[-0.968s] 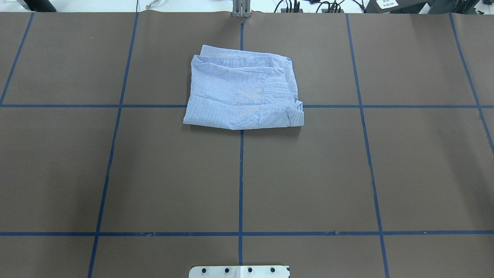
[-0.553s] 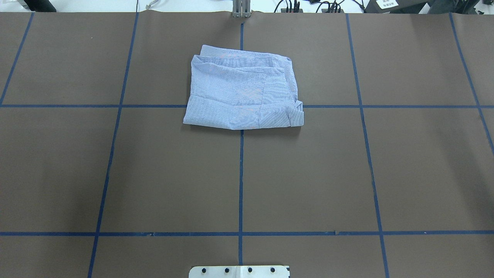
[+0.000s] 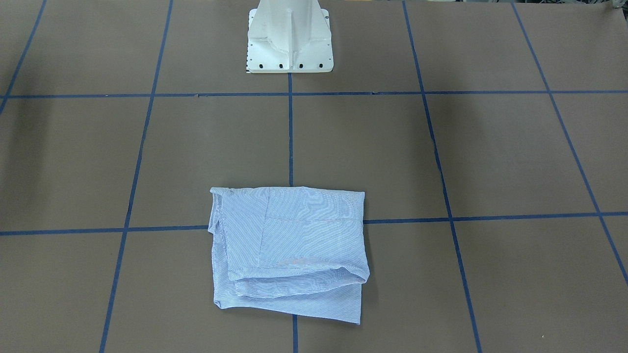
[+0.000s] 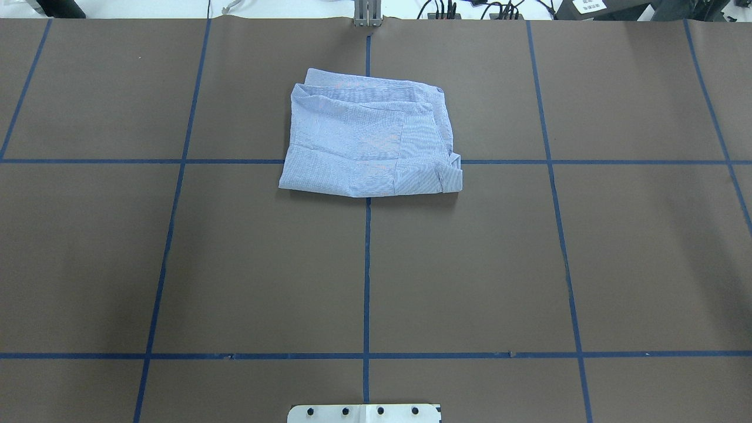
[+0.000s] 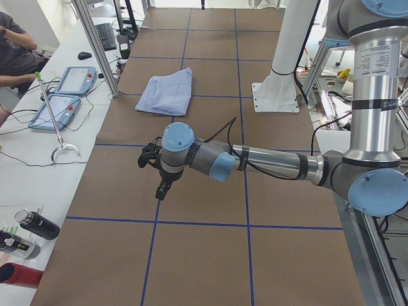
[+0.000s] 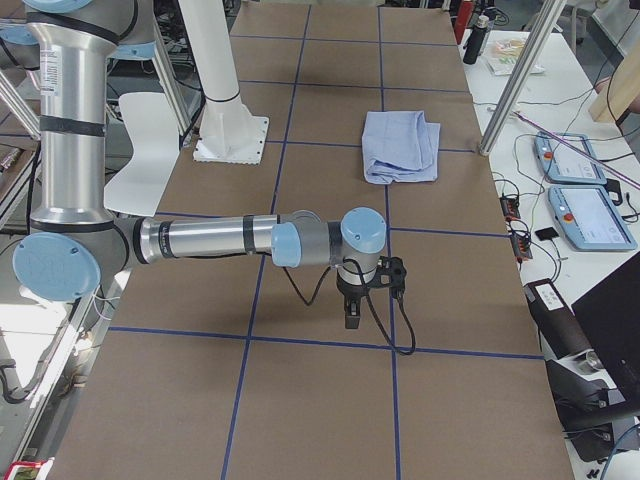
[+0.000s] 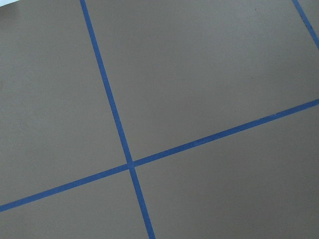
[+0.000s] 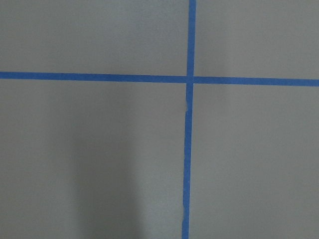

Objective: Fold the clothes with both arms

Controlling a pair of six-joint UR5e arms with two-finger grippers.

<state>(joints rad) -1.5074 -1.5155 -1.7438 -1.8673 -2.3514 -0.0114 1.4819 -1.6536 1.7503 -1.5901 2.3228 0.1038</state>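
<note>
Finds the shirt (image 4: 370, 141) folded into a rough, layered rectangle, flat on the brown table (image 4: 470, 264), straight out in front of the white pedestal (image 3: 289, 39) and well apart from it. Lies across the blue tape line (image 4: 366, 264) running forward from the pedestal's middle, and across the second cross-line out from the pedestal. Shows light blue, finely striped cloth in stacked layers, with a rolled fold near the edge farthest from the pedestal and one loose lower layer sticking out beyond that fold. Touches neither gripper.

Puts the left arm (image 5: 268, 162) stretched low over the table, off to the pedestal's left and forward of it, with the left gripper (image 5: 161, 190) pointing down above the bare brown surface. Mirrors this with the right arm (image 6: 200, 240) on the pedestal's right, the right gripper (image 6: 350, 318) likewise pointing down over the table, apart from the shirt. Cannot tell, for either gripper, spread from pressed together: seen only from the side cameras.

Catches through both wrist cameras only brown table and a crossing of blue tape.

Adds, past the table edge opposite the pedestal, a white bench (image 5: 25, 166) with two teach pendants (image 5: 64, 95), some bottles (image 5: 35, 224), and a seated person (image 5: 16, 51).
</note>
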